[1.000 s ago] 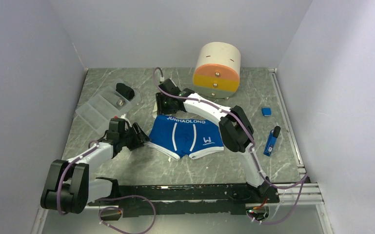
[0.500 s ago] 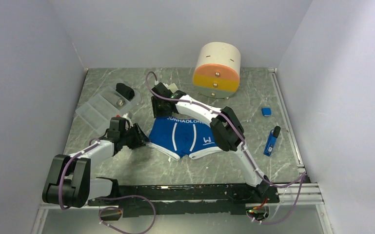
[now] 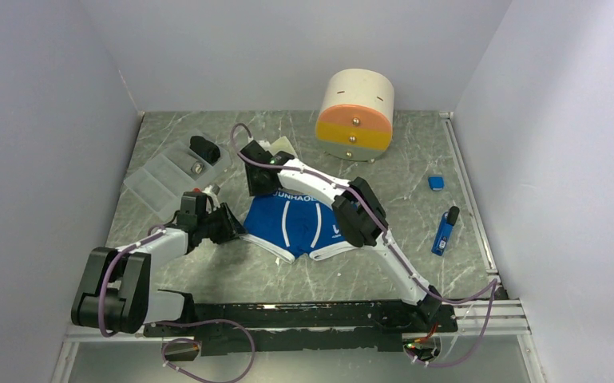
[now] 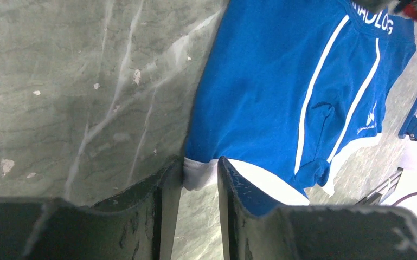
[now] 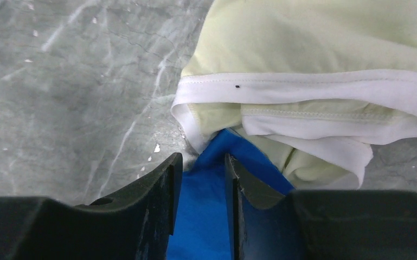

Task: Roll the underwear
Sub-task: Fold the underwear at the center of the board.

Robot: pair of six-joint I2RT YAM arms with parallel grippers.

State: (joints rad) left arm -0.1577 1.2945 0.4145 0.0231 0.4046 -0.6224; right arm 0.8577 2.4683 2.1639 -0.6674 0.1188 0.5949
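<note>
The royal blue underwear [image 3: 303, 223] lies flat mid-table, its lettered waistband at the far side. My left gripper [image 3: 235, 227] sits low at its left leg corner. In the left wrist view the white hem corner [image 4: 200, 173] stands between the two fingers of the left gripper [image 4: 200, 165], with a gap and bare table showing behind it. My right gripper [image 3: 259, 183] is at the far left waistband corner. There the blue cloth [image 5: 206, 216] fills the space between the parted jaws of the right gripper [image 5: 203, 160]. The cream-yellow underwear [image 5: 314, 43] lies crumpled just beyond, and a pale edge of it [image 3: 285, 146] shows from above.
A round cream drawer unit [image 3: 355, 108] with orange and yellow fronts stands at the back. A clear plastic tray [image 3: 168, 175] at the back left holds a black rolled bundle [image 3: 204, 148]. A small blue block [image 3: 436, 183] and a blue tool [image 3: 445, 231] lie on the right.
My right arm has come down onto the waistband's far left corner. The left gripper's jaws have narrowed around the hem corner and it has hardly shifted.
</note>
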